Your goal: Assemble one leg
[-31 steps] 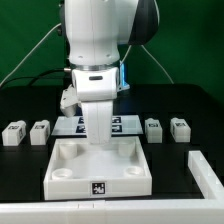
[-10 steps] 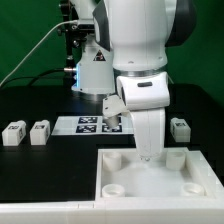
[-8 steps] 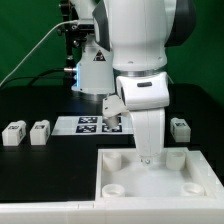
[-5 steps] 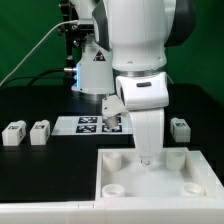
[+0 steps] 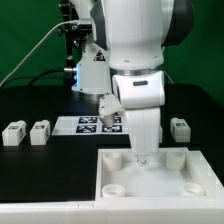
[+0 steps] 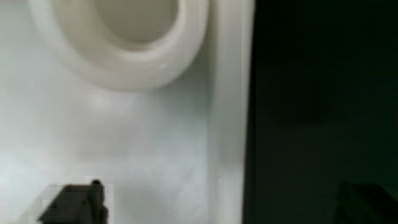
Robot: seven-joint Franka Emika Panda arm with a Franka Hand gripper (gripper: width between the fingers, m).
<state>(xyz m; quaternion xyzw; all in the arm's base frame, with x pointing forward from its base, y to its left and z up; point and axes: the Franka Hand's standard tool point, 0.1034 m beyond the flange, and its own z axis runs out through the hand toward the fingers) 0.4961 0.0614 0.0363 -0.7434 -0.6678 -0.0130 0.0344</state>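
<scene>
Three small white legs show in the exterior view: two side by side at the left (image 5: 13,133) (image 5: 39,131) and one at the right (image 5: 179,127); any fourth is hidden. None is held. The large white panel (image 5: 115,170) with round sockets lies at the front right. My gripper (image 5: 143,157) points straight down at the panel's far rim. In the wrist view the gripper (image 6: 217,203) is open and empty. One fingertip (image 6: 71,200) is over the panel (image 6: 107,140) near a round socket (image 6: 125,40), the other over the black table.
The marker board (image 5: 92,124) lies on the black table behind the panel, partly hidden by the arm. The arm's bulky white body blocks the middle of the exterior view. A green backdrop stands behind.
Since three seconds ago the panel has shifted to the exterior view's right and nearer the front, and the arm has moved right with it. Over the last second almost nothing moves.
</scene>
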